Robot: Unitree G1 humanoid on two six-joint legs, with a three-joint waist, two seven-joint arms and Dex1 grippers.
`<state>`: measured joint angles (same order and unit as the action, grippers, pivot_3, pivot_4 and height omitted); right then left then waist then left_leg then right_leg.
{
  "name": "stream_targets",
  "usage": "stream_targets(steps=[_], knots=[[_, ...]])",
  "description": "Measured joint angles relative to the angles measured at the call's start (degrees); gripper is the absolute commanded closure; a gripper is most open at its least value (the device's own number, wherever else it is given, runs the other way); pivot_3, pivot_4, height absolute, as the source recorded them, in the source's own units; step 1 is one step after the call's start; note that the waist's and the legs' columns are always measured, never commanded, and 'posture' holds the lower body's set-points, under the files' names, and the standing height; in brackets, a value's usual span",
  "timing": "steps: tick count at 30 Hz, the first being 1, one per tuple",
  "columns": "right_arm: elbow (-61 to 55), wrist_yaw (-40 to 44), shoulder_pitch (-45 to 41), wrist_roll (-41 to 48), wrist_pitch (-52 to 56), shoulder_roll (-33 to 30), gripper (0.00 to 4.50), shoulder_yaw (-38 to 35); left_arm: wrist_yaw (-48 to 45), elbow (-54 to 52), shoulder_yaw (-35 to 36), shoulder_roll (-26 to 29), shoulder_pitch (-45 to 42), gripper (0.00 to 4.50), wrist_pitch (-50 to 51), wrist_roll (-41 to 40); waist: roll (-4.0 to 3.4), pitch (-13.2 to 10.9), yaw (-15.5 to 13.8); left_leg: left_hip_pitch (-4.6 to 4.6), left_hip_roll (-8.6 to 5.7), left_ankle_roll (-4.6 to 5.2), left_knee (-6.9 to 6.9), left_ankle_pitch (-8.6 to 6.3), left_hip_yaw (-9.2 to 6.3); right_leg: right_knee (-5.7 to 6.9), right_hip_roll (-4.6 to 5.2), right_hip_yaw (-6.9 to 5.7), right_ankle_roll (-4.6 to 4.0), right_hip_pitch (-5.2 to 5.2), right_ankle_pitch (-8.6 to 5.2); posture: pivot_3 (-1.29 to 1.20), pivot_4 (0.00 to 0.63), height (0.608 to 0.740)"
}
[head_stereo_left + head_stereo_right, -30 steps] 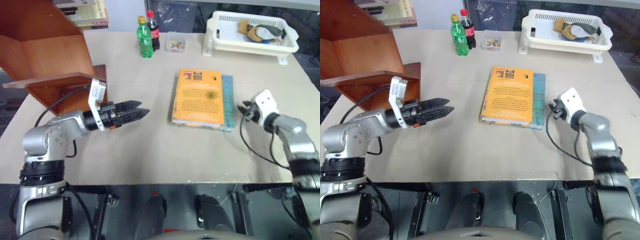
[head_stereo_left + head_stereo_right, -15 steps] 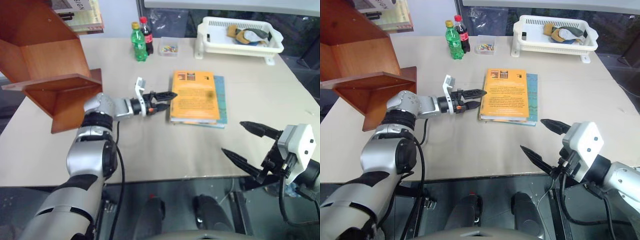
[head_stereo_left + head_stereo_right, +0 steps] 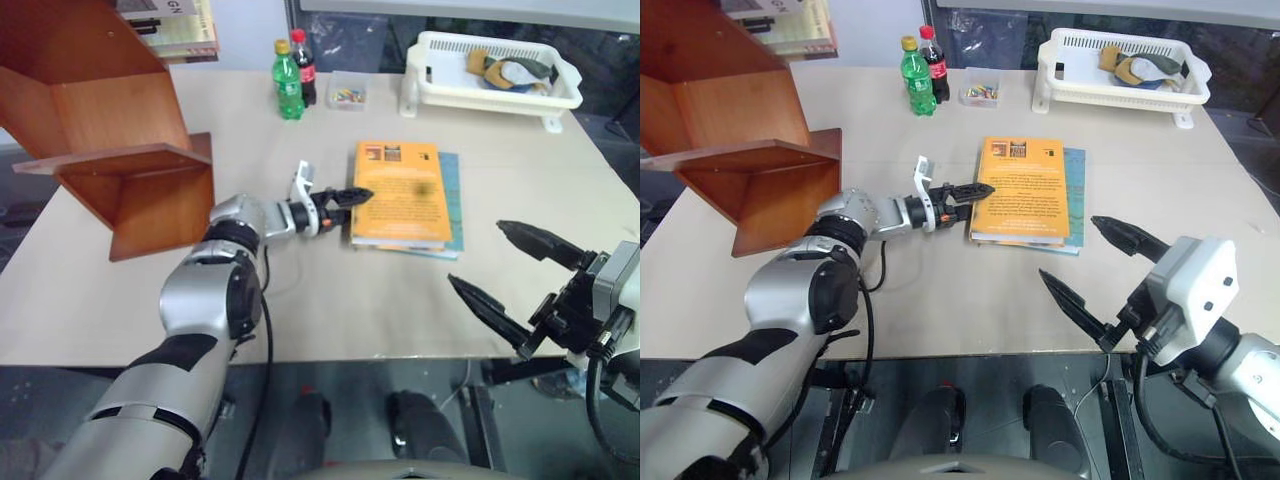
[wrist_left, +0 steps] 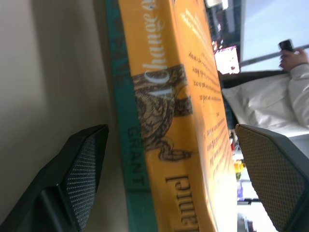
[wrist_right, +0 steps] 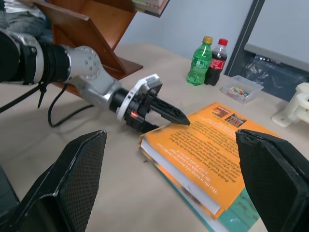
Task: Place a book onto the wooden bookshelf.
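Note:
The orange-yellow book (image 3: pixel 405 190) lies flat mid-table on top of a teal-blue book (image 3: pixel 457 205). My left gripper (image 3: pixel 355 197) is open at the book's left edge. Its upper finger reaches just over the orange cover (image 5: pixel 212 145). In the left wrist view the orange spine (image 4: pixel 183 145) and the teal spine (image 4: pixel 130 159) stand between my two fingers (image 4: pixel 82 179), with no grip on either. My right gripper (image 3: pixel 475 252) hangs open and empty near the table's front edge, right of the books. The wooden bookshelf (image 3: pixel 90 110) stands at the table's left rear.
A green bottle (image 3: pixel 289 80), a cola bottle (image 3: pixel 304 68) and a small clear box (image 3: pixel 348 95) stand at the back. A white basket (image 3: pixel 490 65) sits back right. Pale books (image 3: pixel 180 25) lie on the shelf's top. A person's hand (image 4: pixel 289 58) holds a phone beyond the table.
My left gripper has reached right, up to the orange book's left edge. My right gripper has opened and pulled back from the books' right side to the table's front edge.

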<state>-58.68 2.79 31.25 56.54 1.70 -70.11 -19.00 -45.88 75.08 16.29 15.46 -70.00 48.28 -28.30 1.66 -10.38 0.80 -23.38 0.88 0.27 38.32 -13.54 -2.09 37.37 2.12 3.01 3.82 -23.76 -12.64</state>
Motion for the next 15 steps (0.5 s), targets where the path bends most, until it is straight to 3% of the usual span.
stream_targets(steps=[5,13,14,15], knots=[[0.00,-3.98,4.99,-2.06,-5.10,-4.13,0.11,0.70,-0.31,0.55,1.98,-1.69,-0.01,0.00,-1.66,0.48,0.01,0.00,-0.14,-0.09,-0.02,0.00,0.03,0.00,-0.05,-0.09,0.00,-0.01,0.01,-0.01,0.01,0.00,0.150,0.740],[0.00,-8.36,8.24,-2.54,-9.52,-8.52,0.00,0.70,0.54,1.02,6.63,-2.11,0.00,3.64,-1.14,0.93,0.03,0.01,-0.11,-0.15,-0.03,0.00,0.03,0.00,-0.09,-0.18,0.00,-0.03,0.04,-0.01,0.04,0.00,0.150,0.740],[0.00,-8.47,8.23,-2.54,-9.53,-8.67,0.00,0.70,0.55,1.02,6.93,-2.08,0.00,3.68,-1.02,0.75,0.03,0.01,-0.12,-0.14,-0.03,0.00,0.03,0.00,-0.09,-0.18,0.00,-0.03,0.05,-0.01,0.04,0.00,0.150,0.740],[0.00,-8.69,8.18,-2.50,-9.54,-8.91,0.00,0.72,0.64,1.03,7.66,-1.92,0.01,4.18,-0.62,0.57,0.04,0.01,-0.11,-0.15,-0.03,0.00,0.03,0.00,-0.09,-0.19,0.00,-0.03,0.05,0.00,0.05,0.00,0.150,0.740]])
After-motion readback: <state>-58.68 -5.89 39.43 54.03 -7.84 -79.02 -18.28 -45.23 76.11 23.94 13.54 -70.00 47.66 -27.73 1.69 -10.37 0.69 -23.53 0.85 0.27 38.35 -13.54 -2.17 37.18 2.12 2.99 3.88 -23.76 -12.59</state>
